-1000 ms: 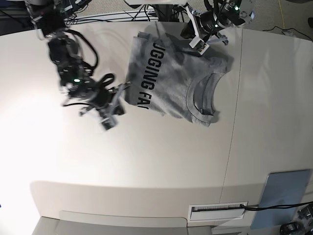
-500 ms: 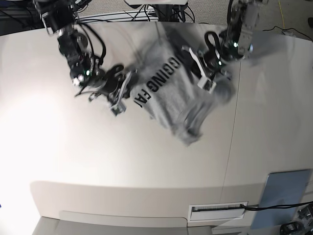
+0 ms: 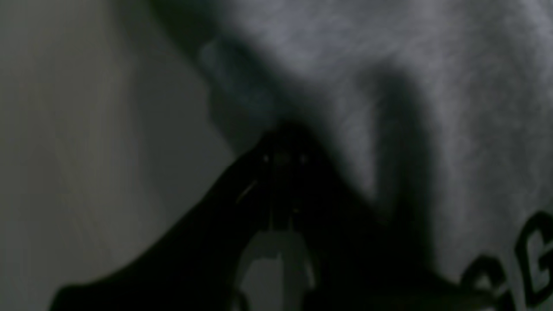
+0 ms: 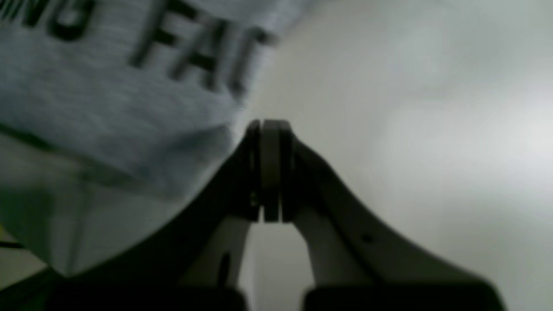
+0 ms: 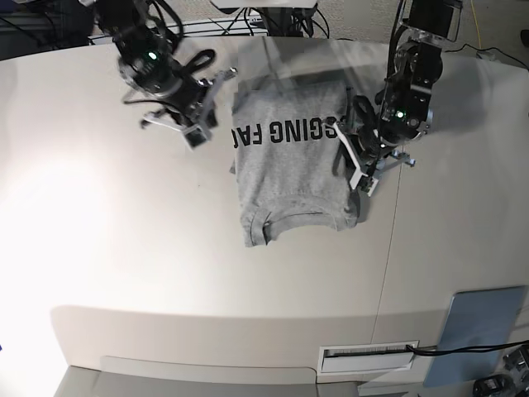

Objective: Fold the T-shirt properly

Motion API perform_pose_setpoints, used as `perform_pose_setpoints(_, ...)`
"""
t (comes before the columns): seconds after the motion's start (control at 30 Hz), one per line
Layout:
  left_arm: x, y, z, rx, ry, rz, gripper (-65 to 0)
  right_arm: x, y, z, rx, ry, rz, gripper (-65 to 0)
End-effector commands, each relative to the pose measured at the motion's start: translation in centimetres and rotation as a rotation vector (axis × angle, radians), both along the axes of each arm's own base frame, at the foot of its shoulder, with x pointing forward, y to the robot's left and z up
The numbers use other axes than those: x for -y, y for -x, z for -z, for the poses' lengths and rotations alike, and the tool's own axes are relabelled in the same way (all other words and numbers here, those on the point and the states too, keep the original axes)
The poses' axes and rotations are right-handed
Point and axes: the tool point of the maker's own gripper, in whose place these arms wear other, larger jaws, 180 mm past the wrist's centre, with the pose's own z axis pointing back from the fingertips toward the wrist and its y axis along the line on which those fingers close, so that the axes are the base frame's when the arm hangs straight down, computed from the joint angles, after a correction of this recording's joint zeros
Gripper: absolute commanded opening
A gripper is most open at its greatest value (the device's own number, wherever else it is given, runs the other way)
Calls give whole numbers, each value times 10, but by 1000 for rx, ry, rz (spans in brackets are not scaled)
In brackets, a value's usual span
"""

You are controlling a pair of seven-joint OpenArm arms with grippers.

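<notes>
The grey T-shirt point(image 5: 289, 169) lies folded at the table's middle, black lettering up and its neck toward the front edge. My left gripper point(image 5: 354, 169) is at the shirt's right edge. In the left wrist view the left gripper point(image 3: 281, 149) is shut, with its tips against the shirt's edge. My right gripper point(image 5: 211, 107) is at the shirt's left edge by the letters. In the right wrist view the right gripper point(image 4: 268, 129) is shut, tips beside the shirt's edge point(image 4: 129, 99), with no cloth seen between them.
A table seam point(image 5: 395, 215) runs front to back just right of the shirt. A blue-grey pad point(image 5: 481, 329) lies at the front right corner. A slotted vent point(image 5: 368, 356) sits in the front edge. Cables point(image 5: 273, 21) hang behind the table's back edge.
The shirt has swung round and been pulled toward the front; its neck now faces the front edge. The left arm came forward along the shirt's right side. The right arm moved toward the back.
</notes>
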Motion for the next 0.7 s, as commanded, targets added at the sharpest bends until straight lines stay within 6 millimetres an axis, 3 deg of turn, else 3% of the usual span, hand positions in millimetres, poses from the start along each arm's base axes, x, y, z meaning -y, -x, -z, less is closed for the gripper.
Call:
perform_pose_setpoints(0.0, -5, -4, -15, 52, 7, 0, -650, 6, -2, -16, 56, 4, 7, -650)
perform_pose_setpoints(0.13, -17, 25, -35, 71, 22, 8, -650, 35, 27, -36, 65, 39, 81, -650)
perform_pose_setpoints(0.3, -40, 77, -46, 23, 28, -2, -650, 79, 75, -42, -4, 136, 207, -650)
perform_pose_setpoints(0.53, -70, 189, -28, -216, 47, -23, -650, 114, 187, -24, -276, 289, 332, -650)
perform_pose_setpoints(0.67, -68, 256, -21, -353, 82, -30, -650, 129, 233, -16, -404, 355, 358, -650)
